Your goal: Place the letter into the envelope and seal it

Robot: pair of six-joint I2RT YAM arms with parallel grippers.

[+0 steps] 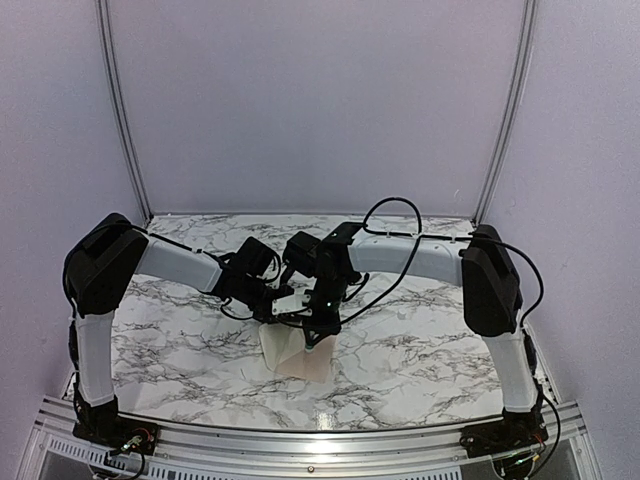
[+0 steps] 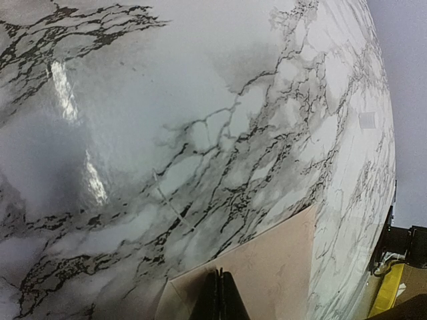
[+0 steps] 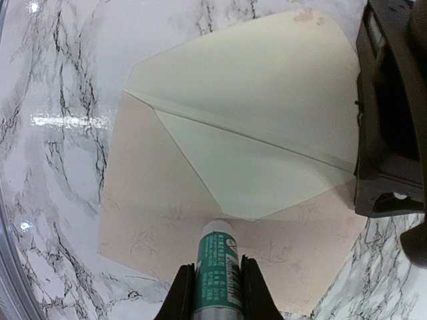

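Observation:
The envelope (image 1: 295, 352) lies on the marble table with its back up. In the right wrist view its peach body (image 3: 153, 200) faces me and its cream triangular flap (image 3: 253, 80) is open. The letter does not show apart from the envelope. My right gripper (image 3: 218, 267) is shut on a green glue stick (image 3: 218, 243), whose white tip is at the point of the cream V opening. My left gripper (image 2: 219, 290) is shut with its tips down on the peach paper (image 2: 280, 257). Its black body (image 3: 390, 113) stands at the flap's right edge.
Both arms meet over the envelope in the middle of the table (image 1: 420, 350), with the left gripper (image 1: 283, 308) and the right gripper (image 1: 318, 330) close together. The white booth walls (image 1: 310, 110) stand behind, and an aluminium rail (image 1: 320, 445) runs along the near edge.

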